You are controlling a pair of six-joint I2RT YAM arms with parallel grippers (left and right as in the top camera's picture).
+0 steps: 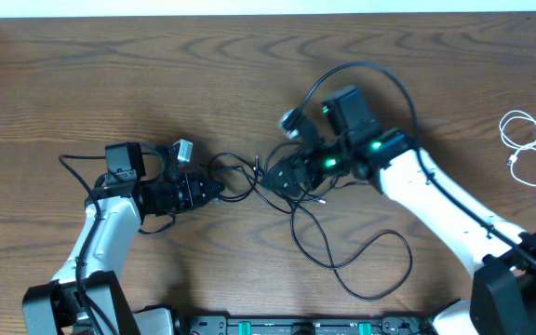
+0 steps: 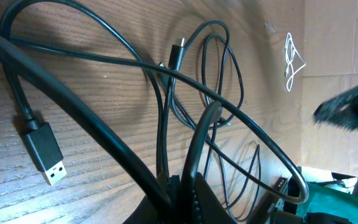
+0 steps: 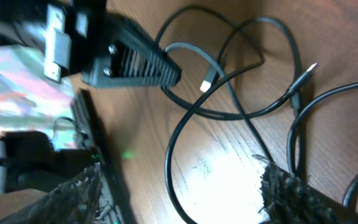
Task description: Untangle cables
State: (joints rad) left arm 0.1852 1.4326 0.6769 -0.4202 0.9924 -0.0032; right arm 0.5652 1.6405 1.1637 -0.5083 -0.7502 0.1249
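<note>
Nearest the arm bases, a loose loop [image 1: 408,263] of the black cables [image 1: 249,181] trails across the table [image 1: 156,74]. It lies slack and free of either arm, so it is probably spare length that the knot has not caught.

Further in, the left gripper [image 1: 214,189] points toward the middle of the table, clenched on one black strand. The right wrist view shows its ribbed tips [image 3: 174,76] pinching that strand right where it enters the knot. This looks like an anchor hold, pinning one end so that a pull from the other side can separate the strands. A flat plug [image 2: 44,151] lies loose on the wood just beside this arm.

Facing it across the tangle is the right gripper [image 1: 270,179]. Its fingers [image 3: 73,193] stand wide apart with nothing between them except strands lying on the table. It moves well above the crossing loops, apparently placed to pick the next strand.

The knot itself sits between the two grippers, with several loops still crossed, so the untangling seems far from finished.

Farthest off, near the right edge, a white cable [image 1: 526,149] lies coiled alone, well apart from the black ones.
</note>
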